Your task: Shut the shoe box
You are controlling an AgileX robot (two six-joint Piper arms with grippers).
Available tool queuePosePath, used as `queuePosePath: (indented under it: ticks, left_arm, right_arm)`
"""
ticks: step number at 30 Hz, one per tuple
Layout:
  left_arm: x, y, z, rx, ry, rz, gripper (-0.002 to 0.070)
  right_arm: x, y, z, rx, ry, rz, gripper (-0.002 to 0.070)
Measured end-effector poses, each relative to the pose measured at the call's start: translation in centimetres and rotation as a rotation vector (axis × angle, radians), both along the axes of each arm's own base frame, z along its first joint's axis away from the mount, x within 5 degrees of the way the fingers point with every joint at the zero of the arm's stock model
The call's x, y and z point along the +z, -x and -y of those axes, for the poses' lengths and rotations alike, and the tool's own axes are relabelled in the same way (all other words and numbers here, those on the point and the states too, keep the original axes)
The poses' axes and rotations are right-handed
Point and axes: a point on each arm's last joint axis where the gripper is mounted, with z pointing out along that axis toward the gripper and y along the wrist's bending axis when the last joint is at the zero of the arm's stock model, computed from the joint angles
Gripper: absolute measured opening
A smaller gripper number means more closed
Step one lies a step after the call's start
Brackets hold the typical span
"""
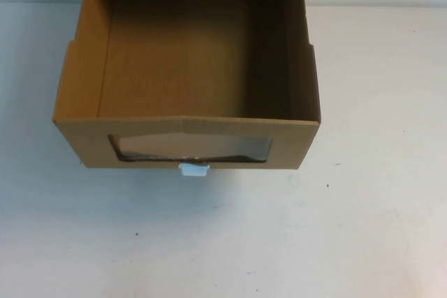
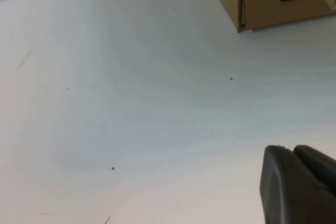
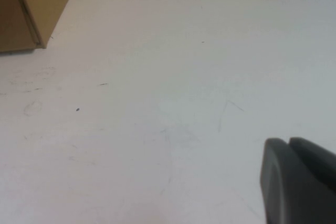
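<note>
Left pincer (image 2: 299,187), right pincer (image 3: 299,182) above table, well apart from shoe box (image 1: 185,75)

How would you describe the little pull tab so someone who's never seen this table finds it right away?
On the white table sits one open brown shoe box, its empty drawer facing the camera. Its front panel has a clear window; the pull tab is just below it, the only white piece on the cardboard. The left gripper and right gripper hang over bare table, apart from the box.

My raised camera is looking steeply down; both wrist cameras, behind my claws, are sharing the shoe box (image 1: 185,68) corners.
</note>
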Motion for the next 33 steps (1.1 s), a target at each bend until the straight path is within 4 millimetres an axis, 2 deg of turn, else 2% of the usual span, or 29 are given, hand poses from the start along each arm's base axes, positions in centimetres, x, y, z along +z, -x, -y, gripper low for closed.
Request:
queuePosePath:
  ticks: [21,24,29,33]
  left_arm:
    - [0.0,0.0,0.1,0.0,0.032,0.002,-0.0005]
    - [0.4,-0.1,0.4,0.01,0.205,0.018,-0.0005]
    - [2.0,-0.3,0.7,0.042,0.625,0.129,-0.0005]
    - [2.8,-0.3,0.3,0.065,0.745,0.205,-0.0005]
  right_arm:
    - [0.0,0.0,0.0,0.0,0.0,0.002,-0.0013]
    - [0.0,0.0,0.0,0.0,0.0,0.002,-0.0013]
    - [0.0,0.0,0.0,0.0,0.0,0.002,-0.0013]
    - [0.0,0.0,0.0,0.0,0.0,0.002,-0.0013]
